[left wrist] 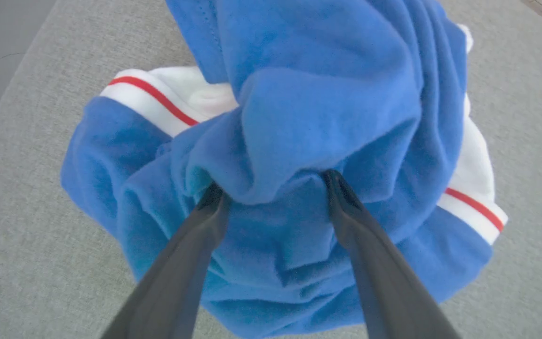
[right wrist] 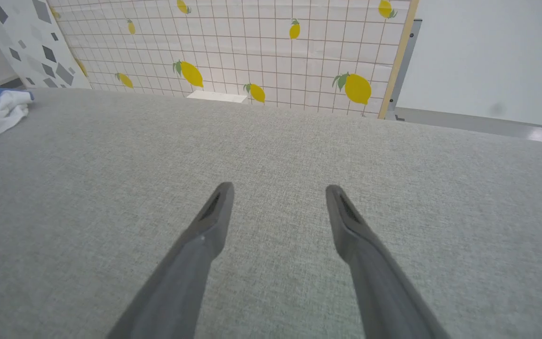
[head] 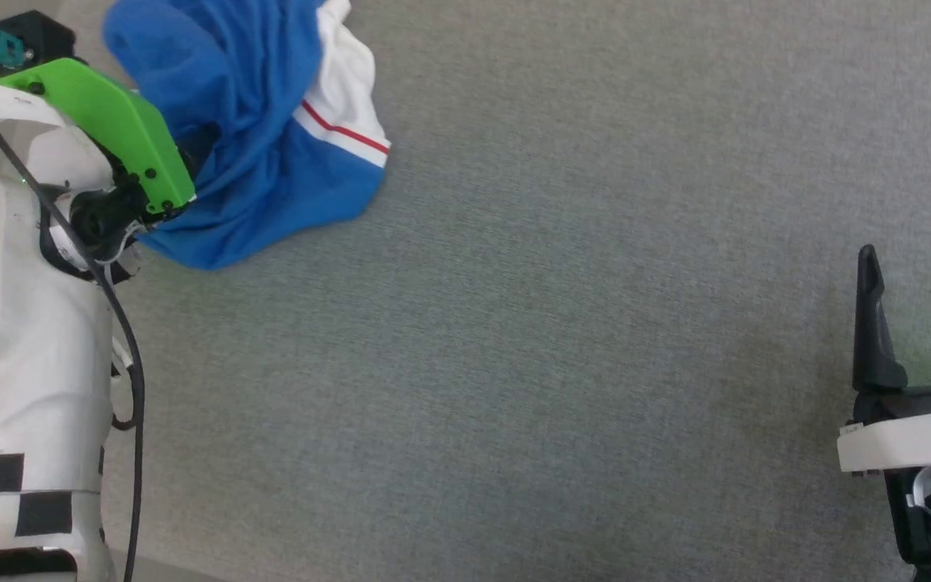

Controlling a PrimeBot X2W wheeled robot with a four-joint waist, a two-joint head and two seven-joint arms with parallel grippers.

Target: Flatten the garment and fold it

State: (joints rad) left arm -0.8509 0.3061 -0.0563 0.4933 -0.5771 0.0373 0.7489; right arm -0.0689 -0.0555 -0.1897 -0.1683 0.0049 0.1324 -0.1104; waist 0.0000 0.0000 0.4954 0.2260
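While crumpled, garment against left hand.

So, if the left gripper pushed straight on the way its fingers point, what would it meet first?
The garment: the left gripper is open with both fingertips at a bunched blue fold, so cloth comes first, then probably the grey surface beneath.

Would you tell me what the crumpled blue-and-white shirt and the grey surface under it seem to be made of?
Blue-and-white shirt: soft matte knit, likely cotton jersey; it bunches in rounded folds and looks faintly fuzzy.
Grey surface: woven, upholstery-like fabric, matte; a fine heathered weave shows.
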